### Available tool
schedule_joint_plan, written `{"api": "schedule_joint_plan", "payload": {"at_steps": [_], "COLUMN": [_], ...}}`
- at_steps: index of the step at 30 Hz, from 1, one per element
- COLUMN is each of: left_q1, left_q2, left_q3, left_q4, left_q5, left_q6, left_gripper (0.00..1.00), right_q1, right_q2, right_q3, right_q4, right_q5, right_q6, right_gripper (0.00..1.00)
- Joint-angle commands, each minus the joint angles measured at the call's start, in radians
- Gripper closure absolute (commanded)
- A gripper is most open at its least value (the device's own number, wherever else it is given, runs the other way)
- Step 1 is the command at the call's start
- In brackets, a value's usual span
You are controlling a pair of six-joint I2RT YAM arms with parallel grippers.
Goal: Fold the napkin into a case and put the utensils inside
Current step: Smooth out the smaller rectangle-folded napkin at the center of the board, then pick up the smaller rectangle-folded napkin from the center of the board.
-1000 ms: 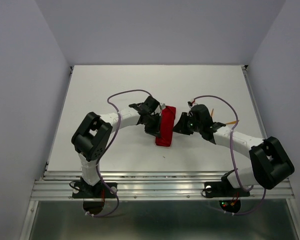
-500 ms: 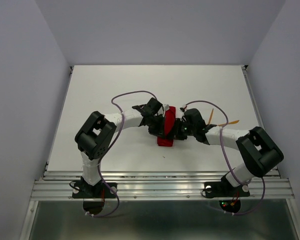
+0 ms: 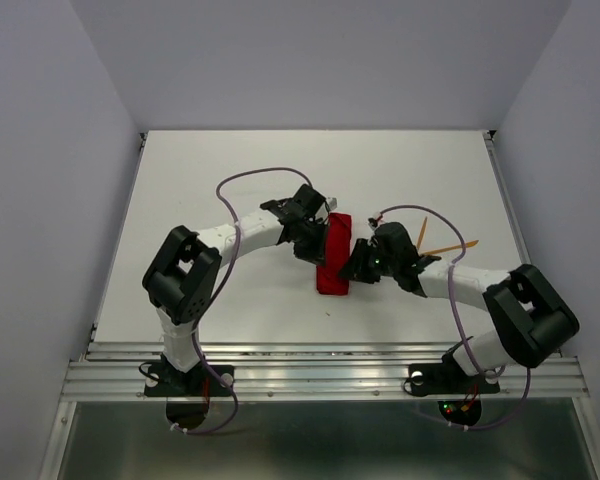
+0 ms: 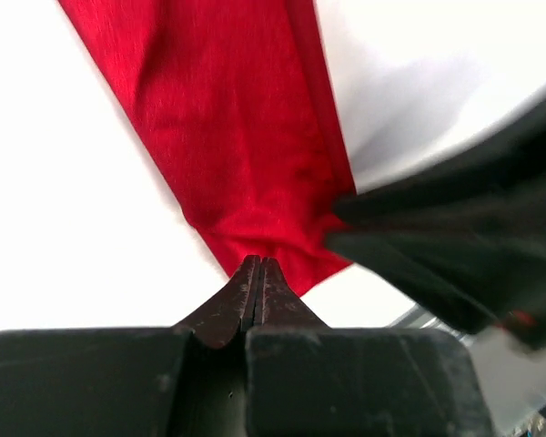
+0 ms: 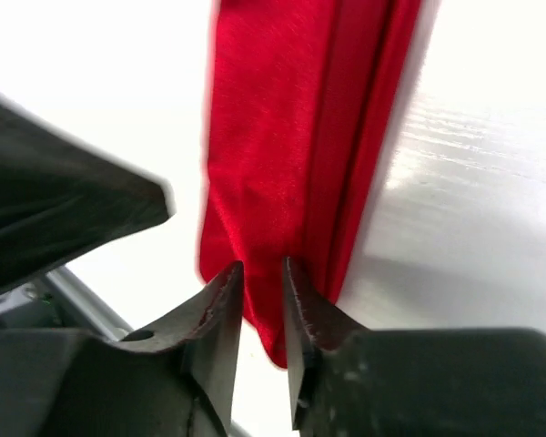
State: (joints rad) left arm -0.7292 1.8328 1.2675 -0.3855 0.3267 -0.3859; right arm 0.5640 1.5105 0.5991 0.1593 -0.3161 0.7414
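Folding looks about done: the case [image 3: 332,255] lies as a narrow red strip; left gripper [image 4: 257,264] pressed shut at its end, hold unclear; right gripper [image 5: 262,273], slightly parted, straddles its edge; the utensils [image 3: 448,247] lie well right of the case, not yet inside.

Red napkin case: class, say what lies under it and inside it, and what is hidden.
Under the case is the white table. Its folds hide the inside; both orange utensils lie outside, on the table to its right.
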Motion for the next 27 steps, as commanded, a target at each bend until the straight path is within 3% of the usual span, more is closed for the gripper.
{"api": "schedule_joint_plan", "payload": {"at_steps": [1,5,7,11,20,27], "left_q1": [0.005,0.004,-0.007,-0.048,-0.108,-0.168], "left_q2": [-0.05,-0.015,0.012,0.088,0.218,0.315], "left_q3": [0.102,0.194,0.253,0.375,0.497,0.582], "left_q4": [-0.053,-0.098,-0.114,-0.182,-0.234,-0.288], "left_q5": [-0.067,-0.146,-0.176,-0.288,-0.425,-0.526], "left_q6": [0.009,-0.014,-0.027,-0.051,-0.093,-0.099], "left_gripper": [0.92,0.74,0.69,0.67,0.38,0.38], "right_q1": [0.005,-0.032,-0.111,-0.252,-0.44,-0.48], "right_q2": [-0.176,-0.278,-0.291,-0.322,-0.361,-0.366], "right_q3": [-0.001,0.039,0.041,0.021,-0.013,-0.035], "right_q4": [0.007,-0.154,-0.228,-0.259,-0.284,-0.284], "right_q5": [0.168,0.4,0.436,0.413,0.376,0.339], "right_q6": [-0.014,-0.06,-0.069,-0.094,-0.139,-0.155], "right_gripper": [0.66,0.4,0.38,0.33,0.25,0.23]}}
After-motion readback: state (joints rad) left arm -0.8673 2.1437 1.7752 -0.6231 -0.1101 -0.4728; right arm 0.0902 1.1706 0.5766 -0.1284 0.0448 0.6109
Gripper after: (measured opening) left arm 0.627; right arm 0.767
